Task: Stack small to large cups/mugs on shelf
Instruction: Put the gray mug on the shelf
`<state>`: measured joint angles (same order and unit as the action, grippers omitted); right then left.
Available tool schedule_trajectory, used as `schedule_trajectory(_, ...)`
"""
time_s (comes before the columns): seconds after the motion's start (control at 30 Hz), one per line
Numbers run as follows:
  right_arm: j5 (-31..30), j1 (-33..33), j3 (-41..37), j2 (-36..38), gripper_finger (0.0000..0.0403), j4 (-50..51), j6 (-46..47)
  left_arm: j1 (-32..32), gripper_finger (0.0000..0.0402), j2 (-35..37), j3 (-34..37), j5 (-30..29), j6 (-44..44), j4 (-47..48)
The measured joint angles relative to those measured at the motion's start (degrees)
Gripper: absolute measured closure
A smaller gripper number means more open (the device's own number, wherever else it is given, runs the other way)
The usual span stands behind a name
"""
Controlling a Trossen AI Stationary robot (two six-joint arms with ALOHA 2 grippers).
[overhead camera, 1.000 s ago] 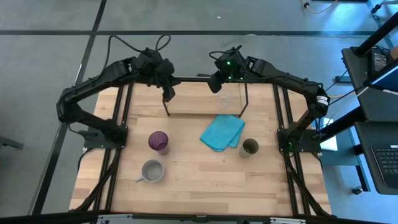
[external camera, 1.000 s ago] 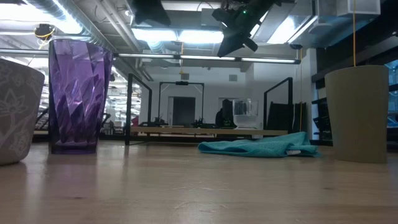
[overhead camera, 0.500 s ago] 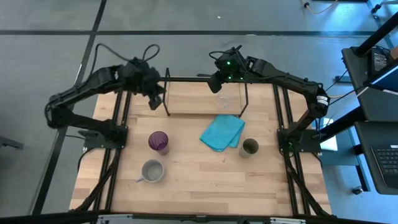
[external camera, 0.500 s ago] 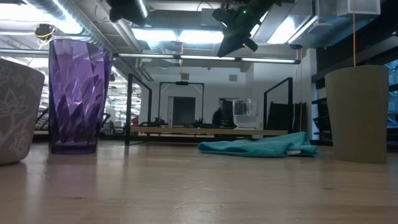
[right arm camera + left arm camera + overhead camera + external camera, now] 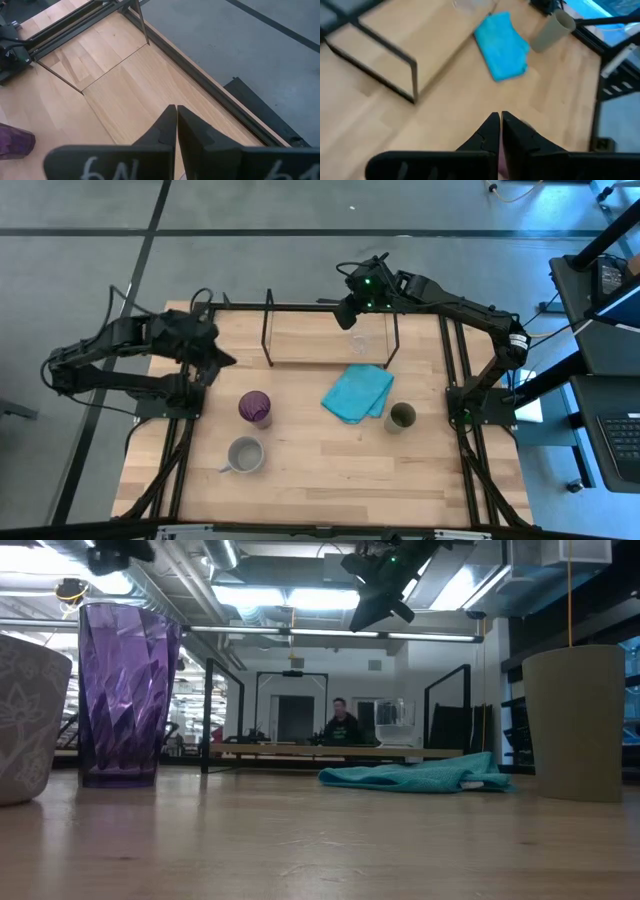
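The small clear glass (image 5: 358,342) already stands on the shelf (image 5: 300,307), a low black wire rack at the far edge of the counter (image 5: 320,470), toward the rack's right end. That looks like the only step done so far, since the other three vessels are out on the bare wood. The purple tumbler (image 5: 254,408) stands left of centre, the grey mug (image 5: 244,455) sits just in front of it toward the near edge, and the olive-green cup (image 5: 401,416) stands on the right, just beside a folded turquoise cloth (image 5: 357,392) that lies between the cup and the shelf. The right tool (image 5: 343,313) hangs above the shelf close over the glass, its fingers pressed together and holding nothing. The left tool (image 5: 216,360) is over the counter's left side, between the shelf and the tumbler, also closed and empty. Judging by size, the mug would probably go next, then the green cup, with the tumbler last, so most of the task remains.
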<state>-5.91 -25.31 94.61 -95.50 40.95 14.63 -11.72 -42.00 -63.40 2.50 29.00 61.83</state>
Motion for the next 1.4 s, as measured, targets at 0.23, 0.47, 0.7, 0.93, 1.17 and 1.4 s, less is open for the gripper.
schedule_trajectory(0.23, -0.04, -0.01, 0.00, -0.02, 0.0386, -2.60, 0.08, 7.78, 0.0390, 2.71, 0.09, 0.01, 9.01, 10.85)
schedule_trajectory(0.47, -0.02, -0.01, 0.00, -0.02, 0.0386, -7.93, 0.84, 15.10, 0.0390, 2.73, 0.11, -3.33, 11.03, 12.79)
schedule_trajectory(0.7, 0.02, -0.01, 0.00, -0.02, 0.0386, -8.50, 1.54, 23.22, 0.0390, 3.42, 0.13, -4.88, 15.49, 1.20)
schedule_trajectory(0.93, 0.00, -0.01, 0.00, -0.02, 0.0386, -8.26, 1.42, 32.31, 0.0390, 0.87, 0.18, -7.76, 20.51, 2.33)
schedule_trajectory(1.17, 0.01, 0.00, 0.00, -0.02, 0.0386, -8.26, 1.34, 45.56, 0.0390, -0.74, 6.14, -8.25, 31.12, 4.89)
schedule_trajectory(1.4, 0.04, 0.01, 0.00, -0.02, 0.0386, -8.26, 1.34, 52.85, 0.0390, -1.56, 15.61, -11.54, 41.40, 2.86)
